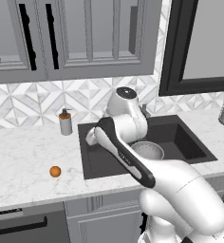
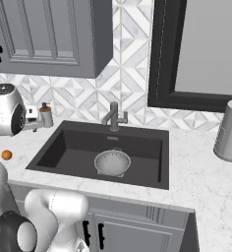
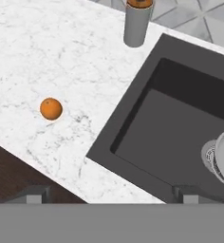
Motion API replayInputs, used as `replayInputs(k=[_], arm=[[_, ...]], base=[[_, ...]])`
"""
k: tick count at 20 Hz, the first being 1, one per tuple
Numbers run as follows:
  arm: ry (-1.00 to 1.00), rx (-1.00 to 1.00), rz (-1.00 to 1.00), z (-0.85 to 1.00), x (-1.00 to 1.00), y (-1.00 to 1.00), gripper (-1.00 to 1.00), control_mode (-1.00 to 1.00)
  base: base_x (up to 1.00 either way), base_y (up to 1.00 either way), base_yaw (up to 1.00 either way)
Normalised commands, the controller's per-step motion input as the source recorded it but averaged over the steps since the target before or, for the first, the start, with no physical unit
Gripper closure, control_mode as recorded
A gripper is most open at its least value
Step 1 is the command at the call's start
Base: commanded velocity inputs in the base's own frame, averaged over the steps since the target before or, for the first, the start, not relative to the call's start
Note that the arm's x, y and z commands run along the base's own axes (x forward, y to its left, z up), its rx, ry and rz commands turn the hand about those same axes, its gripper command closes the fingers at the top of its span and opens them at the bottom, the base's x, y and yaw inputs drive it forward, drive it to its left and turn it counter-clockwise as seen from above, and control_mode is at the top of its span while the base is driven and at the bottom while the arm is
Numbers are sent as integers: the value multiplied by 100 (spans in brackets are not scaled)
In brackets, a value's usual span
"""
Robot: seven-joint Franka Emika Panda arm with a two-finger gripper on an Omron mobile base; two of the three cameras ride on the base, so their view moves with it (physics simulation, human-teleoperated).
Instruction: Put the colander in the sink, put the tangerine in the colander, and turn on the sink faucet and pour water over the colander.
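The counter point(image 1: 23, 152) of white marble carries the dark sink point(image 2: 69, 142); the colander point(image 2: 112, 163) sits upright on the sink floor, near the middle and beside the drain point(image 3: 210, 154); the faucet point(image 2: 113, 116) stands at the sink's back rim, spout over the basin. The arm point(image 1: 128, 156) reaches over the sink's left edge; the gripper point(image 3: 111, 193) hangs above that edge, its fingertips point(image 3: 34, 194) spread wide and holding nothing. The soap bottle point(image 1: 65, 122) stands left of the sink by the wall; the tangerine point(image 1: 55, 171) lies on the counter, well left of the sink and apart from the gripper.
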Motion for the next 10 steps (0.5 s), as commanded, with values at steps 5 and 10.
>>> replayInputs(k=[5, 10], arm=[[7, -2, -6, -29, 0, 88, -100, -100], [12, 0, 0, -27, 0, 56, -100, -100]], base=[[0, 0, 0], [0, 0, 0]])
